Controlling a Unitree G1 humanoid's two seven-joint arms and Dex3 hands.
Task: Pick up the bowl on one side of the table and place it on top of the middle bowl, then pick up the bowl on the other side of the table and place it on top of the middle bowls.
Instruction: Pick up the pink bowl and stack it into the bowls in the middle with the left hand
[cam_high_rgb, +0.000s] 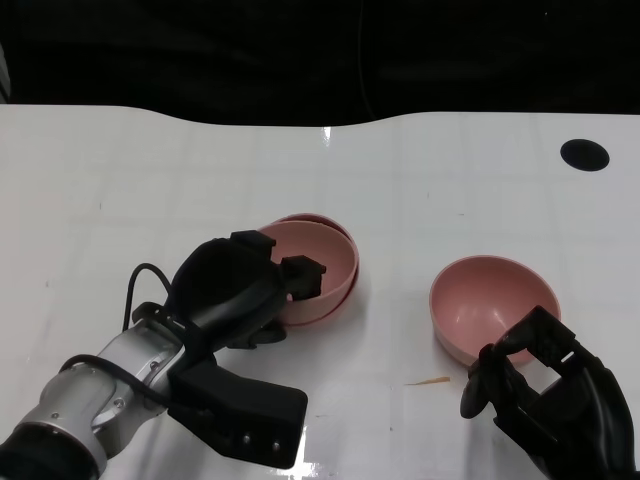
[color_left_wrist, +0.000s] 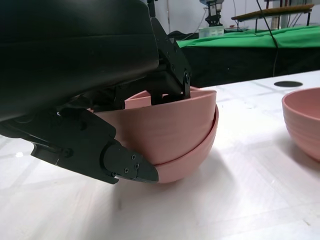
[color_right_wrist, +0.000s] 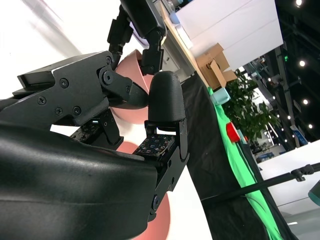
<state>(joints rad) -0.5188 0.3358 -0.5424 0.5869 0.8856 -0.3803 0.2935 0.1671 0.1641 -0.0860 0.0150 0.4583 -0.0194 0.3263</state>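
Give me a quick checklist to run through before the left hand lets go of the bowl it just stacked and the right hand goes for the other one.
1. Top bowl nested in the middle bowl: ok, it sits inside, slightly tilted.
2. Left hand holds the top bowl: ok, fingers over the rim.
3. Stack resting on the table: ok, in the left wrist view.
4. Right bowl upright and free: ok, apart from the stack.
5. Right hand empty: ok, fingers closed just beside the right bowl.
6. Right hand touching that bowl's rim: cannot tell.
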